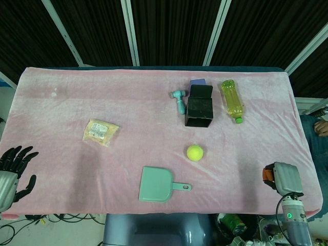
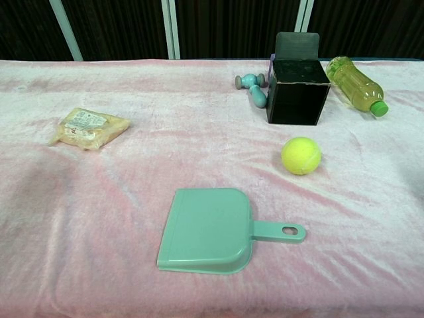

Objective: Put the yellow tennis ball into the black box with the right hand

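The yellow tennis ball [image 1: 195, 152] lies on the pink cloth, a little nearer than the black box [image 1: 199, 106], whose open mouth faces the front. The chest view shows the tennis ball [image 2: 301, 155] right of centre and the black box [image 2: 297, 93] behind it, with no hands. My right hand [image 1: 281, 178] hangs low at the table's near right corner, far right of the ball. It holds nothing; its back faces the camera and one orange fingertip sticks out sideways. My left hand [image 1: 11, 171] is at the near left edge, fingers spread and empty.
A teal dustpan [image 1: 159, 184] lies in front of the ball. A teal toy hammer [image 1: 179, 100] sits left of the box and a yellow-green bottle [image 1: 232, 100] to its right. A snack packet [image 1: 100, 131] lies at the left.
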